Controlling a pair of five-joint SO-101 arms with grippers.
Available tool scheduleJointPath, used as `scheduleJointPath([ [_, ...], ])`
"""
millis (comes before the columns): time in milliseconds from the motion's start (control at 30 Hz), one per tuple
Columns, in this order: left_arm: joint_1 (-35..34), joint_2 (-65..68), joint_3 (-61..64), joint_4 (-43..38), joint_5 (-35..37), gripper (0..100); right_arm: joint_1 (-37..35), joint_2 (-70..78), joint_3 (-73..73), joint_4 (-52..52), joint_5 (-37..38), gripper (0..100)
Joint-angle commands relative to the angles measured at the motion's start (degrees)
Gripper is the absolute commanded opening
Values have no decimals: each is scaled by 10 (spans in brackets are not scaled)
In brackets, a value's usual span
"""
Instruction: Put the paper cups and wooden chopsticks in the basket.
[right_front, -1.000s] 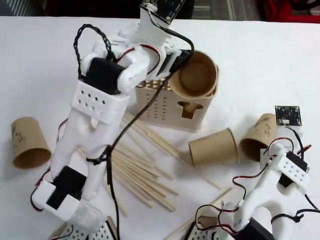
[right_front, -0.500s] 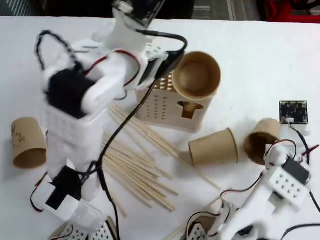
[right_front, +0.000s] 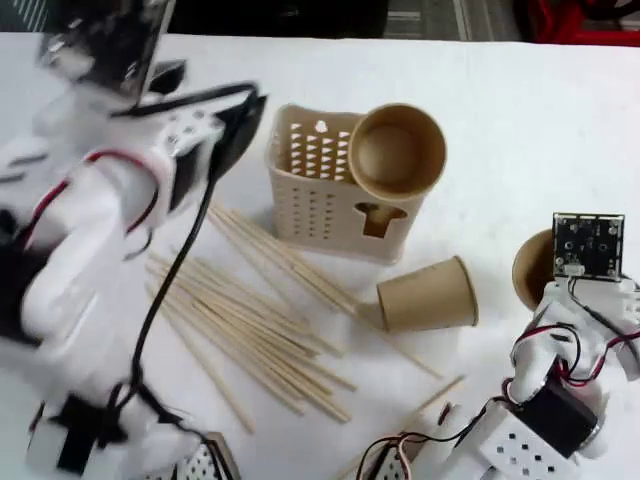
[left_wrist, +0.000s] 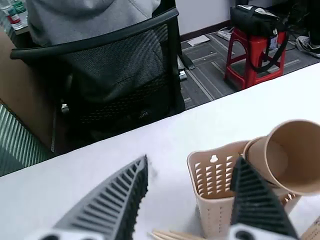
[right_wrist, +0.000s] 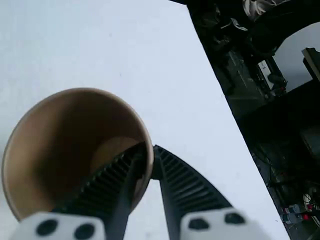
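Paper cup (right_wrist: 65, 140) is pinched by its rim in our right gripper (right_wrist: 150, 150), one finger inside the mouth and one outside, closed on the wall, with bare white table (right_wrist: 100, 40) running from it to the table's edge. Our left gripper (left_wrist: 192, 165) hangs spread wide and empty above the table beside the basket (right_front: 320, 200), where a second cup (right_front: 397, 152) sits tilted at one end. Between our arms, wooden chopsticks (right_front: 260, 320) fan out in front of the basket, a third cup (right_front: 428, 295) lies on its side near them, and open table stretches behind the basket.
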Motion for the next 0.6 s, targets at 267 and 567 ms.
scheduleJointPath([
  [267, -138, -258, 348, -33, 0, 267, -3, 19, -215, 64, -59, 20],
  [567, -266, -461, 694, -211, 0, 266, -115, 29, -338, 117, -100, 20],
])
